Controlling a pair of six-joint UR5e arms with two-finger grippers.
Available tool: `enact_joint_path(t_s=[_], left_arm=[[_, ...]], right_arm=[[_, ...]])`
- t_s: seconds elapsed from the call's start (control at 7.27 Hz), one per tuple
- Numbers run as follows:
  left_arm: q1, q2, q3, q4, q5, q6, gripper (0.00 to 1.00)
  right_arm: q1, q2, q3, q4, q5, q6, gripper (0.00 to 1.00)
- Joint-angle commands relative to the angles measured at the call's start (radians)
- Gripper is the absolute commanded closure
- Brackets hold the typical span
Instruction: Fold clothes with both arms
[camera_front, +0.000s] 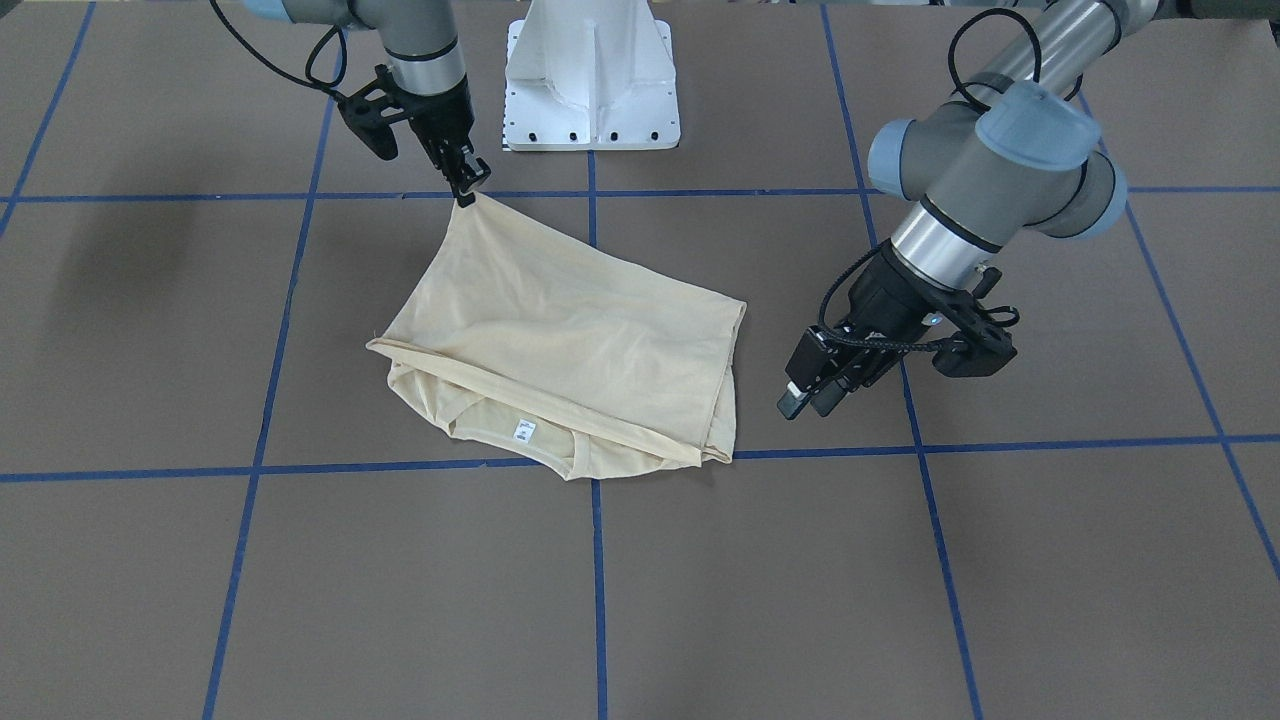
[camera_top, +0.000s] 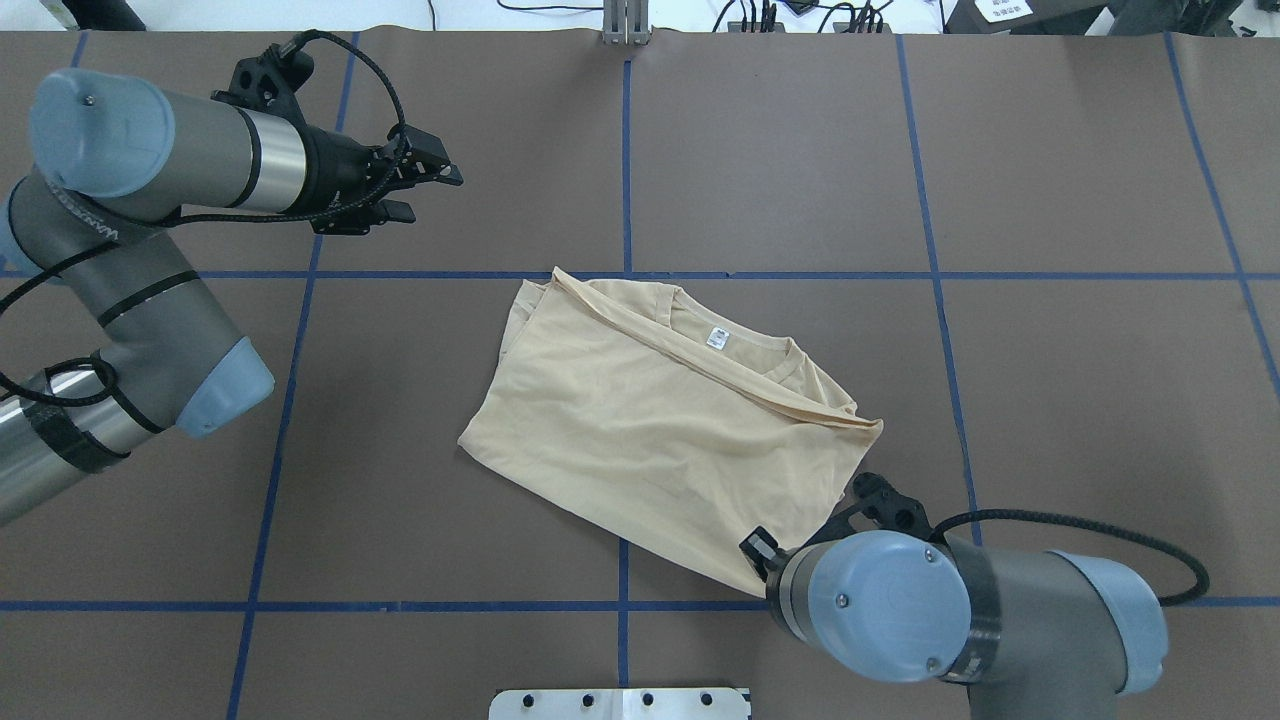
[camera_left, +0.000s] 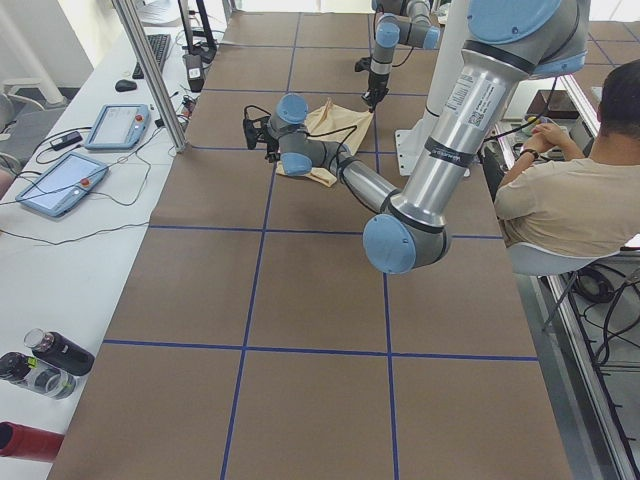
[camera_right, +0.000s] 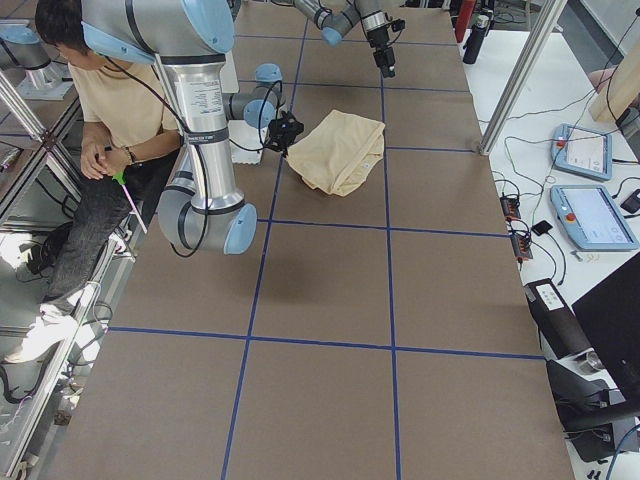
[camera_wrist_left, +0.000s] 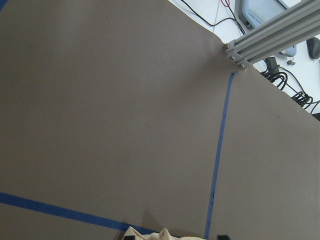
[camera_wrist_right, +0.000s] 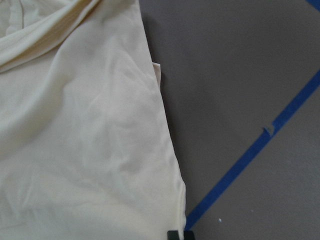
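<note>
Now black right claw (camera_front: 468, 192) pinches the robot-side corner of the thin cream T-shirt (camera_front: 560, 330); black left claw (camera_top: 432, 195), spread, hangs well apart.

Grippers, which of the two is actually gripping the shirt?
The right gripper: its jaws are closed on a raised corner of the cream T-shirt. The left gripper hangs open off to the side, clear of the fabric.

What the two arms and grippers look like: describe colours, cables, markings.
Left arm and right arm: silver-grey tubes, light blue joint caps, black bands, black cables looping outside. Left gripper and right gripper: black, two slim fingers, skeletal black bracket beside each.
</note>
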Motion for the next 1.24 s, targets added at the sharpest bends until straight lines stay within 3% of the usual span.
enact_joint_path(t_s=[0.0, 0.14, 0.28, 0.41, 0.69, 0.83, 1.1], left_arm=[[0.036, 0.071, -0.073, 0.011, 0.009, -0.023, 0.02], [0.066, 0.105, -0.107, 0.014, 0.004, -0.015, 0.1], [0.105, 0.127, -0.13, 0.013, 0.006, -0.012, 0.02], [0.144, 0.153, -0.159, 0.014, 0.017, -0.023, 0.01], [0.195, 0.181, -0.198, 0.127, 0.021, -0.026, 0.02], [0.246, 0.175, -0.217, 0.207, 0.044, -0.026, 0.14], [0.351, 0.172, -0.199, 0.222, 0.128, -0.053, 0.28]], right_arm=[[-0.087, 0.002, 0.01, -0.026, -0.009, 0.055, 0.75], [-0.103, -0.001, 0.01, -0.026, -0.009, 0.063, 0.7], [-0.11, -0.007, 0.01, -0.026, -0.009, 0.064, 0.13], [-0.098, -0.004, 0.016, -0.026, -0.01, 0.064, 0.0], [0.033, 0.003, 0.065, -0.026, 0.002, 0.046, 0.0], [0.104, 0.029, 0.056, -0.026, 0.004, 0.006, 0.0], [0.257, 0.059, 0.023, -0.018, 0.045, -0.183, 0.0]])
